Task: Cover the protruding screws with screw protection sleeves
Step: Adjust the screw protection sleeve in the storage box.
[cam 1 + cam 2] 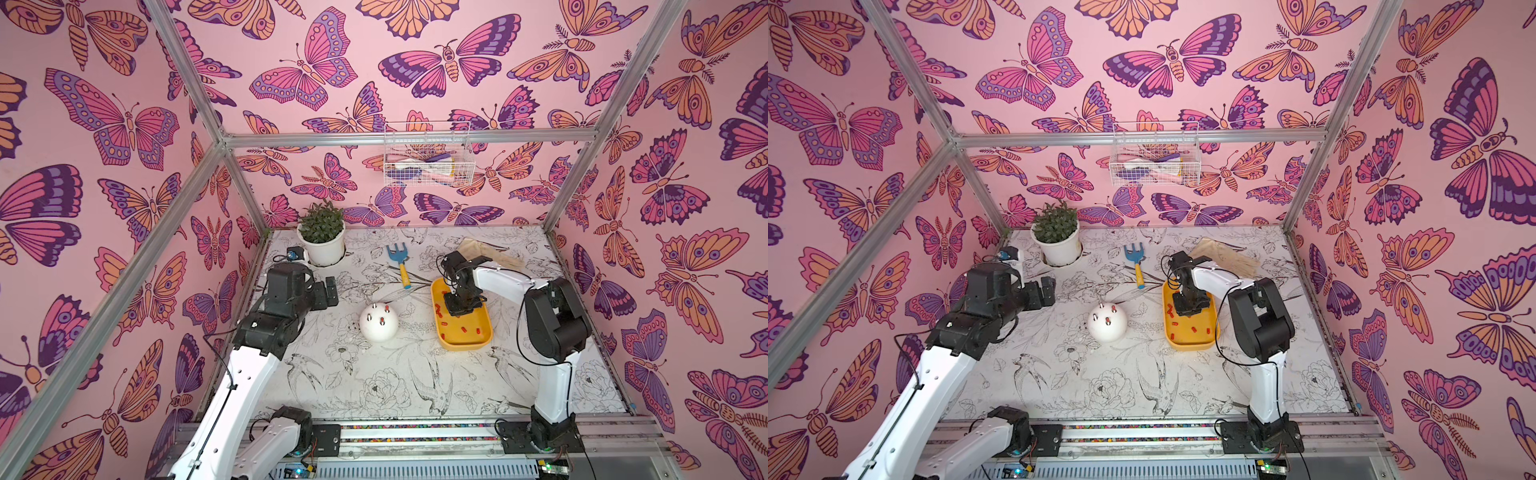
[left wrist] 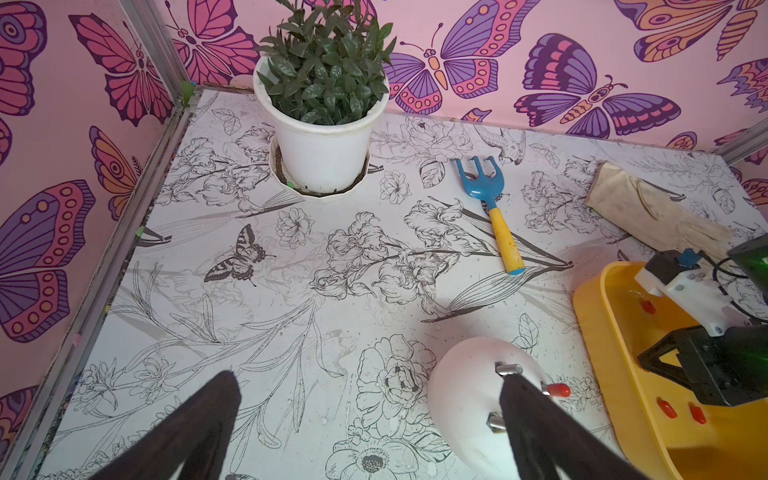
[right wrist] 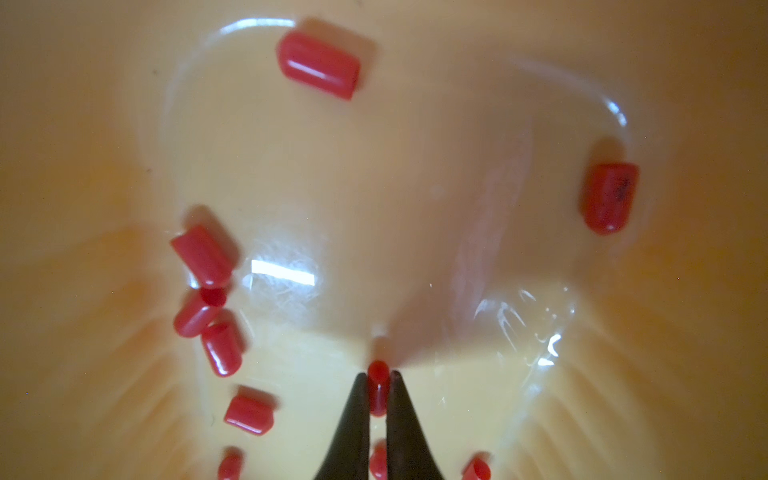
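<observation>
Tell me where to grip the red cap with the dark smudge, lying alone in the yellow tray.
Pinch the cap across its narrow width, nearer the rounded end, coming straight down. It lies on its side on the tray with bare floor along both long sides, so both look reachable, and the flat, probably open end stays free for a bare screw.

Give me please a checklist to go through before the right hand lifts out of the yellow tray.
1. The right hand pinches a sleeve: ok, it sits between the closed fingertips.
2. The white dome shows bare screws: ok, two, beside two red-capped screws.
3. The left hand is open, apart from the dome: ok.
4. The table between yellow tray and dome is free: ok.
5. Which way the sleeve's open end faces: cannot tell.
</observation>
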You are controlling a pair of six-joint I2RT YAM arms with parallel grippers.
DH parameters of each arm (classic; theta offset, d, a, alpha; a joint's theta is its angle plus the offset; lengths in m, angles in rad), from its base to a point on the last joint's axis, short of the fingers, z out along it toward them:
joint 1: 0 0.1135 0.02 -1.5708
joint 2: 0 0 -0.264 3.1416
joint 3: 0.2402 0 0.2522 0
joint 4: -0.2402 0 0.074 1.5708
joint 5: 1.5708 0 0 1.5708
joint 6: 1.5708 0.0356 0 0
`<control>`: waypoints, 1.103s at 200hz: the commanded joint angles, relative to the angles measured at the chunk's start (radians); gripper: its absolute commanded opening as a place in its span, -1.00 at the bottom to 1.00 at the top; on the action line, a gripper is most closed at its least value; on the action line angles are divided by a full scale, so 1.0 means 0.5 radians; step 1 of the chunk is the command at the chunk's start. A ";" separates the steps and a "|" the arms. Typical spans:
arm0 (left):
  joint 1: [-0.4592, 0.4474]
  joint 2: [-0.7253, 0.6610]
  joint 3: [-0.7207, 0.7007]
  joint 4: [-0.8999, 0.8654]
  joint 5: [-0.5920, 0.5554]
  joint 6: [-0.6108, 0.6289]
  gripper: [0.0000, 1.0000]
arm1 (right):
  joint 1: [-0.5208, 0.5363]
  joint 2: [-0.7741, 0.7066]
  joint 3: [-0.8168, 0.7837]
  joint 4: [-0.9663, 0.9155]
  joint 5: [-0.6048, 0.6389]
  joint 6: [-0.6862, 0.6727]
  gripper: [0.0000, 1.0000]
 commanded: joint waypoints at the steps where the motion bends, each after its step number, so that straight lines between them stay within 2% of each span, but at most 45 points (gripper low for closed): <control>1: 0.013 0.010 -0.033 0.034 0.000 0.019 0.99 | 0.004 0.051 0.040 -0.013 0.010 0.013 -0.76; 59: 0.013 0.001 -0.036 0.035 -0.006 0.015 1.00 | 0.004 0.062 0.041 -0.016 0.019 0.003 -0.74; 141: 0.013 -0.014 -0.036 0.034 -0.005 0.014 0.99 | 0.003 0.020 0.005 -0.031 0.020 0.003 -0.59; 220: 0.013 -0.019 -0.036 0.034 0.010 0.006 0.99 | 0.002 -0.039 -0.094 -0.013 -0.001 0.015 -0.57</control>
